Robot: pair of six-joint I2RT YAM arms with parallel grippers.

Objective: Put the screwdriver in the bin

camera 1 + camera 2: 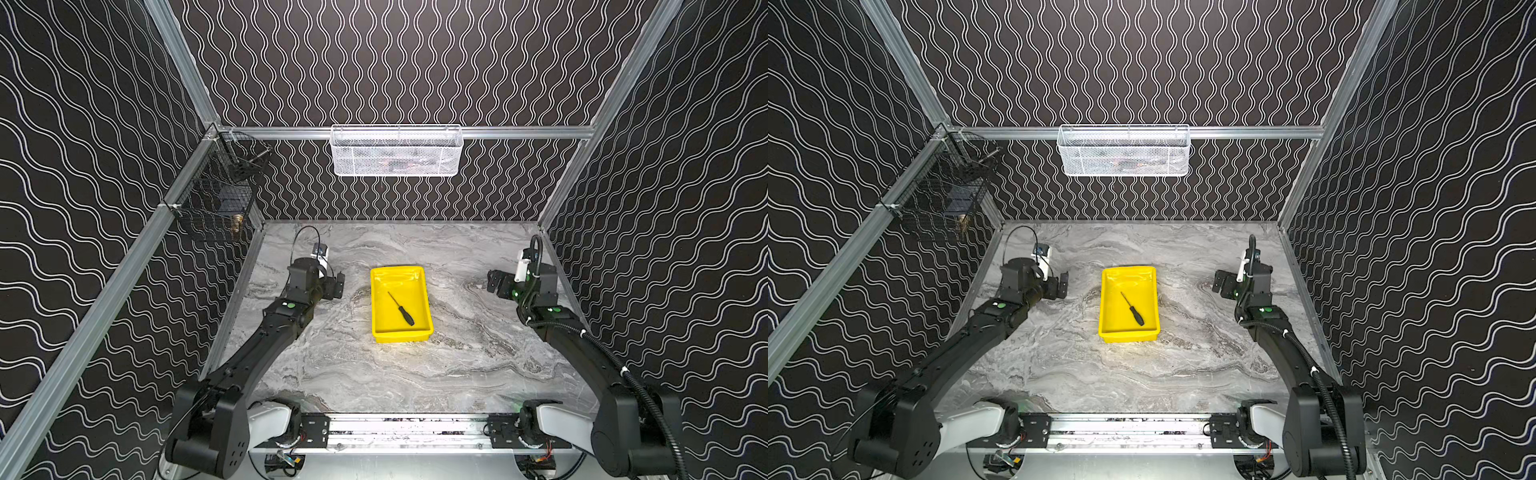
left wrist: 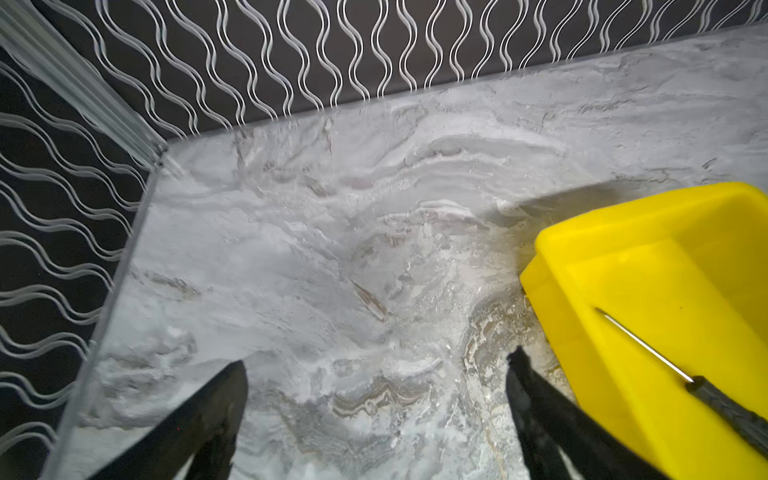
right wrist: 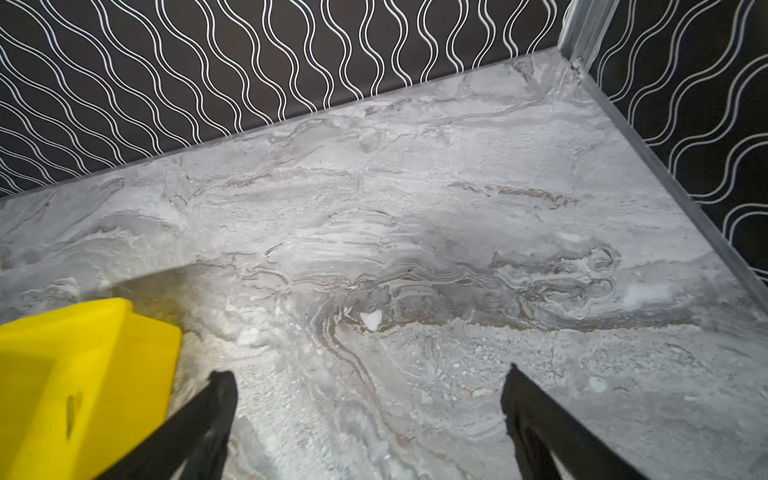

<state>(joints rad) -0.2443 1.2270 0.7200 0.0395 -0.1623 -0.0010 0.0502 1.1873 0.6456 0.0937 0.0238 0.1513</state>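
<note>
One screwdriver (image 2: 715, 399), handle end off-frame

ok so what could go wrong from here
The slim black-handled screwdriver already lies inside the shallow yellow plastic tray, so little remains. One risk: the open left hand sits close beside the tray's wall, and a careless swing could nudge it. The tray is shallow, so a hard knock might bounce the screwdriver out.
</note>
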